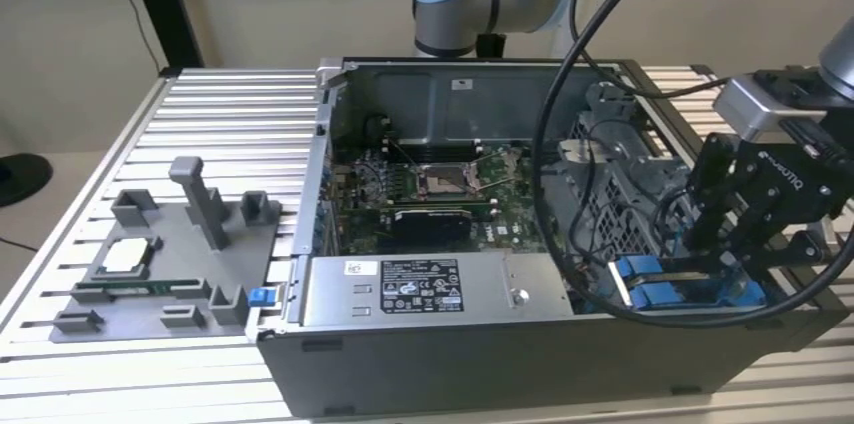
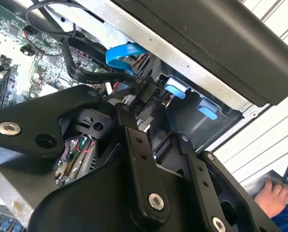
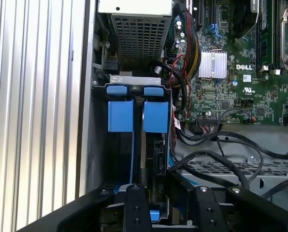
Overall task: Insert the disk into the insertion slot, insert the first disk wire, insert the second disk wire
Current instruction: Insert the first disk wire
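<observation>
My black gripper (image 1: 727, 254) hangs over the front right corner of the open computer case, just above the insertion slot (image 1: 654, 289) with its bright blue tabs. In the first wrist view the disk (image 3: 143, 154) stands edge-on in the slot (image 3: 121, 116), between the blue rails. My gripper (image 3: 163, 193) is right over its near end. In the second wrist view a black wire connector (image 2: 146, 99) on a flat black cable sits at my gripper (image 2: 151, 123), next to the blue tabs (image 2: 175, 87). A blue flat cable (image 2: 124, 52) loops beside it.
The grey power supply box (image 1: 414, 289) with a sticker lies along the case front, behind it the motherboard (image 1: 427, 184). A perforated cage (image 3: 139, 34) stands beyond the slot. Black cables (image 1: 574, 144) arc over the case. A grey fixture (image 1: 174, 264) sits at the exterior view's left. A person's hand (image 2: 272, 193) rests outside the case.
</observation>
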{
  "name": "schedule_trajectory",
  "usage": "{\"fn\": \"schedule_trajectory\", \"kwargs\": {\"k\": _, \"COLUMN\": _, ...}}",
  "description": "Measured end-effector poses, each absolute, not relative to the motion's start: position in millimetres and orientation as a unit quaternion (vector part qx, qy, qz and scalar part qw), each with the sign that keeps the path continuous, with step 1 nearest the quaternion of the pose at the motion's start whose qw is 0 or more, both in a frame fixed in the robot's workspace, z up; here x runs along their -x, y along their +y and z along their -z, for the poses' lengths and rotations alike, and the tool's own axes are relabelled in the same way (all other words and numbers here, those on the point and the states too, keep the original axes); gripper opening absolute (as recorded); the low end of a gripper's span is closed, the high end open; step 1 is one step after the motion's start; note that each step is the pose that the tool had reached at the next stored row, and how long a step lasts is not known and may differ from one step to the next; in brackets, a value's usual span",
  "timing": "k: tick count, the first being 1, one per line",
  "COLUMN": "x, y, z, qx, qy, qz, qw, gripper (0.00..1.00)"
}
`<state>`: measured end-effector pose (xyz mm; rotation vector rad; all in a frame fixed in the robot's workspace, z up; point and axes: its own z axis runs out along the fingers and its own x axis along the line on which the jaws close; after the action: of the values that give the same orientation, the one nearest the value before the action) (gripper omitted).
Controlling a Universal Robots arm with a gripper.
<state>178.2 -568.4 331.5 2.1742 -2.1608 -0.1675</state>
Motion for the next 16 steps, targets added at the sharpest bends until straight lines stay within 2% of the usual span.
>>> {"fn": "schedule_trajectory", "kwargs": {"k": 16, "x": -178.2, "y": -568.4, "z": -354.5, "qx": -0.708, "qy": -0.703, "qz": 0.055, "qw": 0.036, "gripper": 1.0}}
